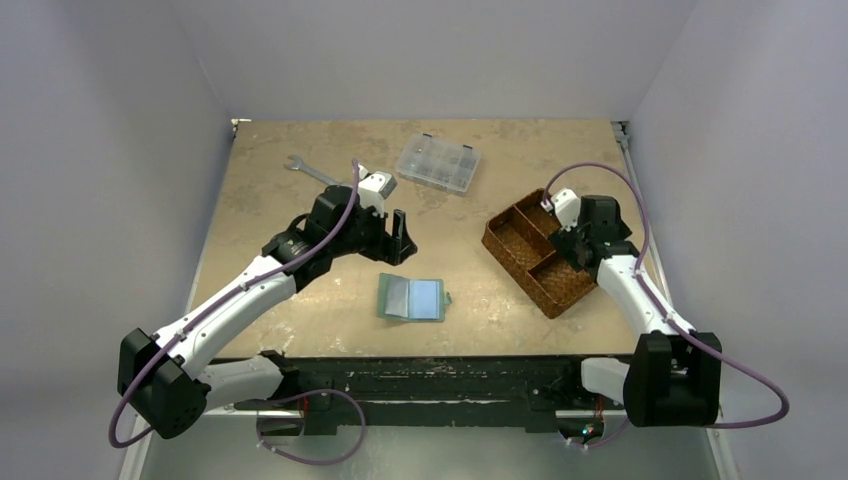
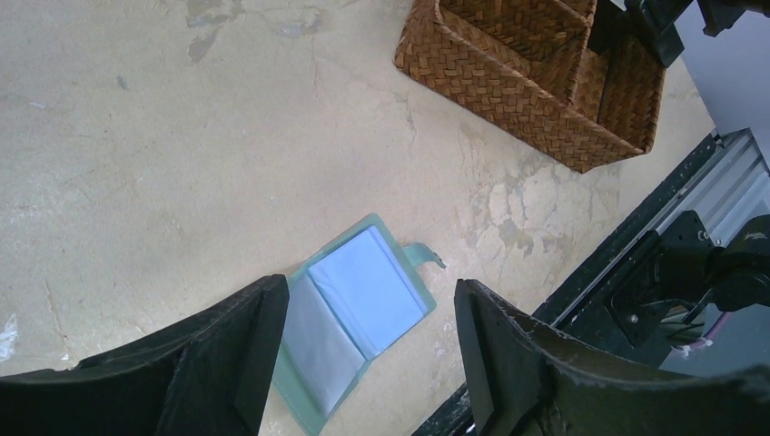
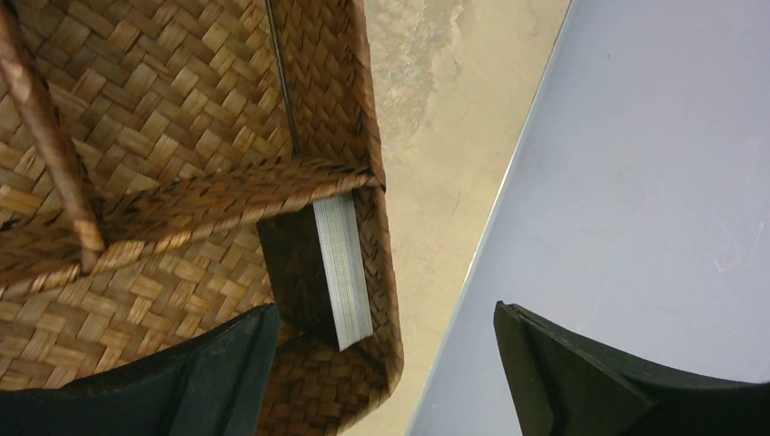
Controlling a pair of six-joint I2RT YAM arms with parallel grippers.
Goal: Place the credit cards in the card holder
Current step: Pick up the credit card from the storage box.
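Green and pale blue, the card holder (image 1: 411, 297) lies open and flat on the bench (image 1: 300, 300), in the near middle, with its clear pockets facing up. The left gripper (image 1: 403, 245) hangs just on the far side of it, with the jaws wide apart and nothing between them; in the left wrist view the holder (image 2: 359, 313) shows in the gap between the fingers.

The credit cards (image 3: 343, 272) are not in the holder yet. They stand on edge as one tight stack in a corner compartment of the woven basket (image 3: 182, 91), on the side next to the right wall. The right gripper (image 3: 381, 313) hovers over this corner, also wide and empty. From the top view the cards are hidden under the right arm.

I judge the step in hand is the first pick from the basket (image 1: 525, 260). The next move calls for the right gripper to come down straight along the stack and close on the thin edges without catching the woven wall. Taking only one card may be difficult, because they sit close together.
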